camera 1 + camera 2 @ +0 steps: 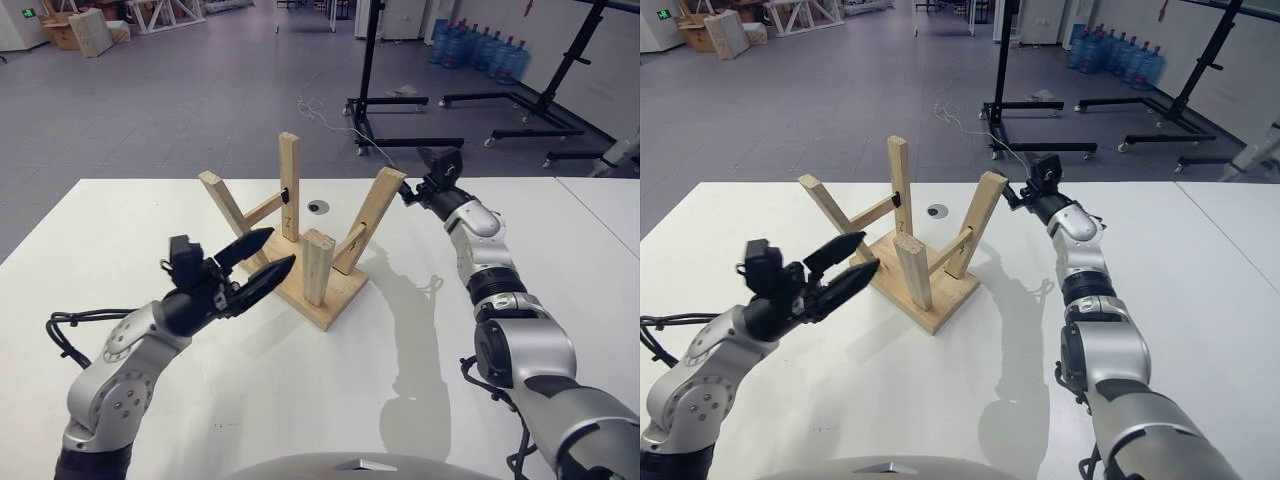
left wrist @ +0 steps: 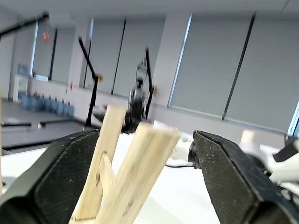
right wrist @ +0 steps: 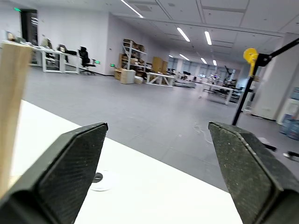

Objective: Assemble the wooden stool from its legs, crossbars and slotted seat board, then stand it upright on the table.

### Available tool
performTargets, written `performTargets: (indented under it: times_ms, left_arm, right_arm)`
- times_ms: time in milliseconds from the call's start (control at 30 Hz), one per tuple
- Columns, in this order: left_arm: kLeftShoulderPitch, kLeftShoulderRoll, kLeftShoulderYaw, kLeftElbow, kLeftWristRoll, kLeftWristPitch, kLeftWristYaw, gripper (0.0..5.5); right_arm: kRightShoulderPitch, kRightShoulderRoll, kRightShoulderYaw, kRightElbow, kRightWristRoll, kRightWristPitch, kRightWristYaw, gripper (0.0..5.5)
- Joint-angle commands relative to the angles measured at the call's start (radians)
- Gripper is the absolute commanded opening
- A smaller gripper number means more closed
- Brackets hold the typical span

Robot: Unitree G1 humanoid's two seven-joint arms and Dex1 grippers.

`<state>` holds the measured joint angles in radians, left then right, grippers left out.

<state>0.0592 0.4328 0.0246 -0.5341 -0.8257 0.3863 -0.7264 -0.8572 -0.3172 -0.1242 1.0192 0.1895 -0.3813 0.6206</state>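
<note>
The wooden stool (image 1: 335,298) lies upside down in the middle of the white table (image 1: 120,230), seat board flat and legs pointing up, joined by crossbars. My left gripper (image 1: 280,246) hovers open just left of the near leg (image 1: 318,265), fingers aimed at the stool. In the left wrist view that near leg (image 2: 135,172) stands between the open fingers (image 2: 56,182). My right gripper (image 1: 405,192) is open at the top of the far right leg (image 1: 375,212). In the right wrist view this leg (image 3: 11,107) stands outside the fingers (image 3: 70,172), not between them.
A round cable hole (image 1: 318,207) sits in the table behind the stool. Black wheeled stands (image 1: 400,100) and water bottles (image 1: 480,45) are on the floor beyond the far edge. A black cable (image 1: 70,330) loops by my left arm.
</note>
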Motion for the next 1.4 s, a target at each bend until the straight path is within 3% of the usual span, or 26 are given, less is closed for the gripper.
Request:
performTargets:
  times_ms: [33,300,533,700,967,1133,1400]
  left_arm:
    - [-0.082,-0.012,-0.088,0.063,0.110,-0.002,0.004,3.70]
    - [-0.149,-0.056,-0.164,0.128,0.253,-0.028,0.039,3.70]
    - [-0.153,-0.060,-0.175,0.135,0.301,-0.029,0.048,3.70]
    - [-0.179,-0.093,-0.236,0.199,0.347,-0.033,0.037,3.70]
    - [-0.218,-0.108,-0.242,0.260,0.373,-0.044,0.019,3.70]
    - [-0.223,-0.125,-0.235,0.267,0.356,-0.046,0.021,3.70]
    - [-0.205,-0.124,-0.136,0.273,0.321,-0.070,0.048,3.70]
  right_arm:
    - [-0.033,0.037,-0.003,-0.002,0.016,0.004,0.054,4.00]
    - [0.035,0.100,0.039,-0.146,0.029,0.066,0.176,4.00]
    - [0.128,0.111,0.082,-0.310,-0.034,0.119,0.059,4.00]
    - [0.216,0.125,0.153,-0.487,-0.090,0.173,-0.007,4.00]
    - [0.324,0.118,0.314,-0.730,-0.106,0.184,0.088,4.00]
    - [0.347,0.122,0.389,-0.750,-0.154,0.189,0.076,4.00]
    - [0.390,0.068,0.373,-0.644,-0.187,0.167,0.038,4.00]
